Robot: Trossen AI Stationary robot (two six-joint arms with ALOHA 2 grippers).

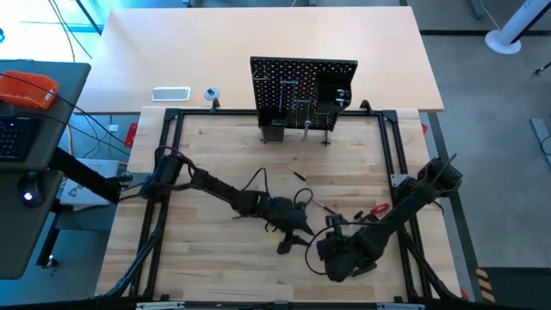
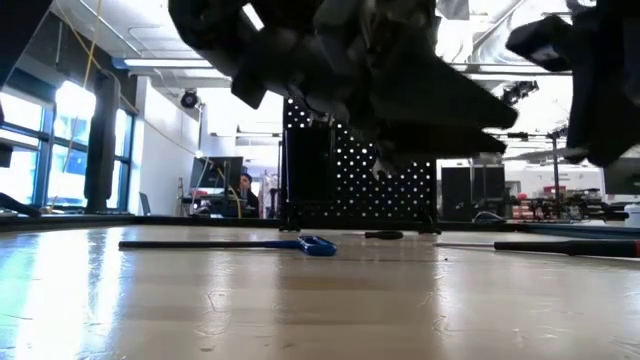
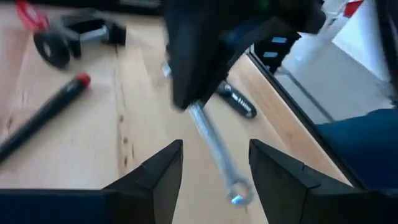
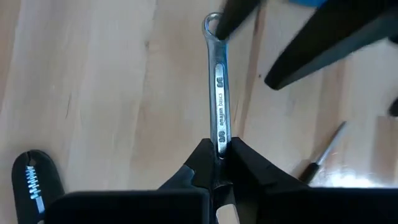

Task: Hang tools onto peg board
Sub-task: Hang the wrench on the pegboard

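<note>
Both arms meet over the near-centre of the light wooden table (image 1: 215, 164). The right hand (image 4: 217, 155) is clamped on one end of a flat silver open-and-ring wrench (image 4: 218, 87), holding it off the boards; its far ring end points toward the left arm. The left hand (image 3: 211, 165) stands with its jaws parted on either side of that ring end, touching nothing — the arrangement reads as a transfer between arms, with the right hand carrying the full weight.

The upright black perforated peg board (image 1: 303, 90) stands at the far edge of the table, centre, well apart from both hands. Several tools hang on it, too small to identify.

Tools lying loose on the table:
- a red-and-black clamp (image 3: 68, 37), to the right of the hands;
- a thin black screwdriver with a red tip (image 3: 43, 115), near the clamp;
- a blue-handled long key (image 2: 250, 244), flat on the boards.

Judgement: the wrench is probably held by one end so that its ring stays free for a hook. The step in hand is mid-way; the wrench is not yet carried to the board — hanging remains undone.
</note>
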